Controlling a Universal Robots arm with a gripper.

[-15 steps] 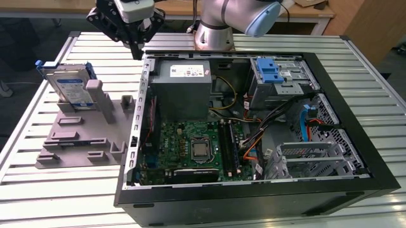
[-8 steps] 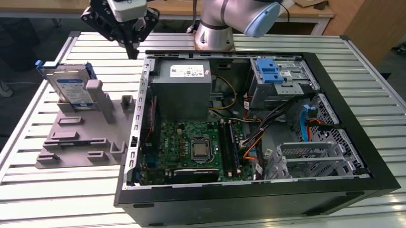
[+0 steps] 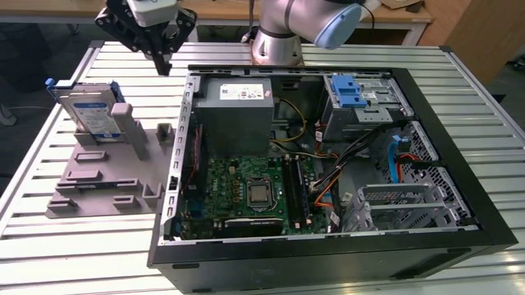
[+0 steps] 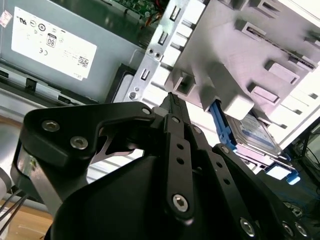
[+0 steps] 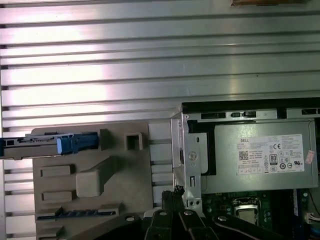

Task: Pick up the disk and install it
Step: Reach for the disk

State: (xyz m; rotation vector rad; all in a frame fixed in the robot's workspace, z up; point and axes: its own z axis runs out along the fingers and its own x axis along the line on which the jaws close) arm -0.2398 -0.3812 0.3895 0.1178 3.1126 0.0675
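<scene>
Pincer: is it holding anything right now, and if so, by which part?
Nothing is held. The pincer hangs shut and empty, while the disk stands apart from it, upright in the grey holder.

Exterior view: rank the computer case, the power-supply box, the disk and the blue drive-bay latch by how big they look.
1. computer case, by far the largest
2. power-supply box
3. disk, not far behind the box; the grey holder hides part of it, so that gap is unsure
4. blue latch, clearly smallest
</scene>
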